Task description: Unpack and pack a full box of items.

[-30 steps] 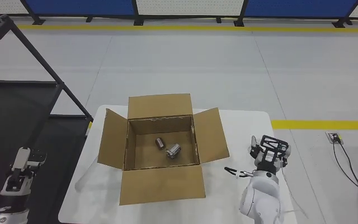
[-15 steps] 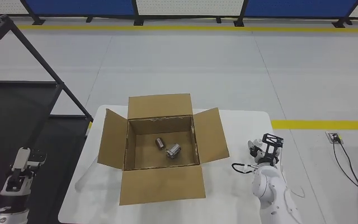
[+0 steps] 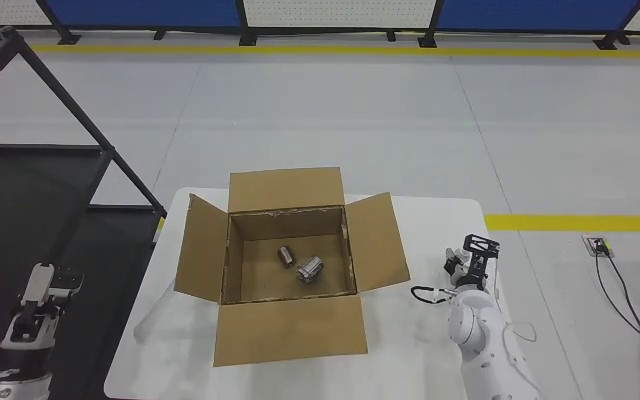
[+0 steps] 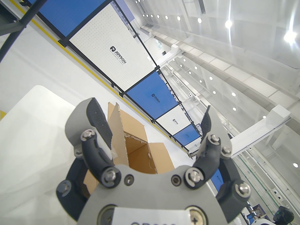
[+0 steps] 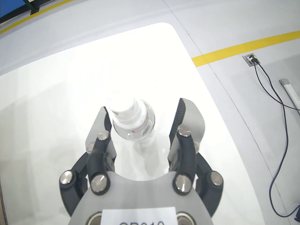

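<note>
The right gripper (image 5: 143,108) has its fingers open around a clear bottle (image 5: 133,122) with a white cap. The bottle stands on the tabletop (image 5: 70,83). I cannot tell if a finger touches it. The left gripper (image 4: 150,111) is wide open and holds nothing. Two gray things (image 3: 310,268) lie in the open box (image 3: 290,190), too small to make out.

The right gripper (image 5: 143,112) is held about level, jaws spread wide. The left gripper (image 4: 150,111) sits low out on the left, tilted upward, fingers wide apart too.
</note>
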Available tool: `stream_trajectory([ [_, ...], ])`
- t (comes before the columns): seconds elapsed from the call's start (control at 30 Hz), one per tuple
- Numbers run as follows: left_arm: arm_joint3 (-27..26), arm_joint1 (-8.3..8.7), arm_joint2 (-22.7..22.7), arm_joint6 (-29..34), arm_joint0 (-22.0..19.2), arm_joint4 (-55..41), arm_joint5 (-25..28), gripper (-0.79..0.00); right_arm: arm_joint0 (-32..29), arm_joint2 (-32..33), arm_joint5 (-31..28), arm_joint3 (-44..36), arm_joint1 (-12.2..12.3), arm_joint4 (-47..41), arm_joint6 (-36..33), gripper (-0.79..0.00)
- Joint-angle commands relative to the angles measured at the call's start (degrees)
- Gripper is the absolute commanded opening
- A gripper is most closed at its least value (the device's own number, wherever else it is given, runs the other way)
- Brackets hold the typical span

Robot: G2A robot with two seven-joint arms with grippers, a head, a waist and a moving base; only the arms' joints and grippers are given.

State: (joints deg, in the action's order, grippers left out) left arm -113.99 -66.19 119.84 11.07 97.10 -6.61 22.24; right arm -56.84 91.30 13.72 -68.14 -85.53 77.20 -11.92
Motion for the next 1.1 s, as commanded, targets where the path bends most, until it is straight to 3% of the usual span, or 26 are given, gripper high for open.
stream_trajectory([
  [0.0, 0.0, 0.00, 0.0, 0.0, 0.0, 0.0, 0.0, 0.000, -0.4, -0.1, -0.4, -0.7, 0.0, -0.5, 0.6, -0.785],
  [0.13, 0.0, 0.00, 0.0, 0.0, 0.0, 0.0, 0.0, 0.000, -1.8, -0.1, -1.0, -4.1, 0.1, -1.6, 2.0, -0.785],
  [0.37, 0.0, 0.00, 0.0, 0.0, 0.0, 0.0, 0.0, 0.000, -5.1, -2.6, 3.3, -15.7, -0.5, -2.9, 4.3, -0.785],
  [0.7, 0.0, 0.00, 0.0, 0.0, 0.0, 0.0, 0.0, 0.000, -7.0, -15.0, 7.3, -34.0, -1.4, 9.4, 2.4, -0.785],
  [0.9, 0.0, 0.00, 0.0, 0.0, 0.0, 0.0, 0.0, 0.000, -5.5, -23.2, 13.2, -36.5, -2.5, 16.8, 5.2, -0.785],
  [1.07, 0.0, 0.00, 0.0, 0.0, 0.0, 0.0, 0.0, 0.000, -3.5, -27.4, 9.5, -35.8, -3.1, 16.7, 5.2, -0.785],
])
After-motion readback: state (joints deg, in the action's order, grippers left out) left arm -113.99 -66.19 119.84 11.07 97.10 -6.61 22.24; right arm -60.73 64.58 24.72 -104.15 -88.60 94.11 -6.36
